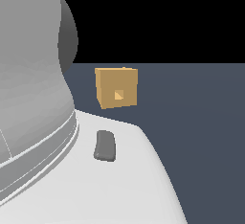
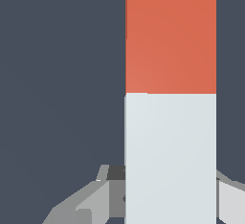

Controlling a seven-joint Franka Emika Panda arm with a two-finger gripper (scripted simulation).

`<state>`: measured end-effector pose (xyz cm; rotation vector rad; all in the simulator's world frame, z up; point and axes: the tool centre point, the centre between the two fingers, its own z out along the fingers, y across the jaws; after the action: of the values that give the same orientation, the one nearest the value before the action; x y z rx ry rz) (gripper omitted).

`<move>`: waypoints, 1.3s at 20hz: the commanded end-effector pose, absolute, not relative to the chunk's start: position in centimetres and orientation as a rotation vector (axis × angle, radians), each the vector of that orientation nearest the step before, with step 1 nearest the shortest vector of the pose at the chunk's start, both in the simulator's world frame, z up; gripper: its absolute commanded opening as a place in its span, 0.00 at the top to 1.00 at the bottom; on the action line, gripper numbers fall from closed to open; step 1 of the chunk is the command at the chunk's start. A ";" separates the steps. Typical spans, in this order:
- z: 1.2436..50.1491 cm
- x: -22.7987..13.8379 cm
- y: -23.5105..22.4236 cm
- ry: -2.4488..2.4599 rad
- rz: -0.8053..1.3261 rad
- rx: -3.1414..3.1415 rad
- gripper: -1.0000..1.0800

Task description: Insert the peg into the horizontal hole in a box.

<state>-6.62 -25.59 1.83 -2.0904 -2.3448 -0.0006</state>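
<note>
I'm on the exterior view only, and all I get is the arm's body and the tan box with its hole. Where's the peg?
Observer: In the wrist view, the peg sits between the gripper fingers, one on each side.
Operator: Which end is at the fingers?
Observer: The pale grey-white end. The red-orange part runs away from the gripper.
Operator: Is it actually clamped?
Observer: I cannot tell. The fingers look right at the peg's edges, but contact isn't clear. Only dark floor shows beside it.
</note>
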 end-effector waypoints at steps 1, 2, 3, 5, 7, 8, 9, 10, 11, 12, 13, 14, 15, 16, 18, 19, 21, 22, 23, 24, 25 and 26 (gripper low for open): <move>1.8 -6.6 -25.6 -2.345 0.000 -2.091 1.00; 1.8 -6.6 -25.6 -2.345 0.000 -2.091 1.00; 1.8 -6.6 -25.6 -2.345 0.000 -2.091 1.00; 1.8 -6.6 -25.5 -2.345 -0.001 -2.090 1.00; 1.9 -6.5 -25.2 -2.348 -0.001 -2.088 1.00; 1.9 -6.4 -24.9 -2.350 -0.001 -2.085 1.00; 2.0 -6.2 -24.5 -2.352 -0.001 -2.082 1.00; 2.0 -6.0 -24.0 -2.356 -0.001 -2.079 1.00; 2.1 -5.8 -23.5 -2.359 0.000 -2.074 1.00; 2.2 -5.6 -22.8 -2.364 0.000 -2.069 1.00; 2.2 -5.3 -22.1 -2.369 0.000 -2.064 1.00; 2.3 -5.1 -21.3 -2.374 0.000 -2.058 1.00; 2.4 -4.7 -20.4 -2.380 0.000 -2.051 1.00; 2.6 -4.4 -19.4 -2.387 0.000 -2.043 1.00; 2.8 -3.7 -17.1 -2.402 0.000 -2.026 1.00; 3.0 -3.2 -15.8 -2.410 0.000 -2.016 1.00; 3.3 -2.4 -13.0 -2.428 0.000 -1.994 1.00; 3.5 -1.9 -11.4 -2.438 0.000 -1.982 1.00; 3.7 -1.5 -9.8 -2.448 0.000 -1.970 1.00; 3.9 -1.0 -8.3 -2.457 0.000 -1.958 1.00; 4.1 -0.6 -6.7 -2.467 0.000 -1.946 1.00; 4.2 -0.2 -5.1 -2.476 0.001 -1.934 1.00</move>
<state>-0.84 -7.53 3.86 -1.9509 -2.4605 0.0021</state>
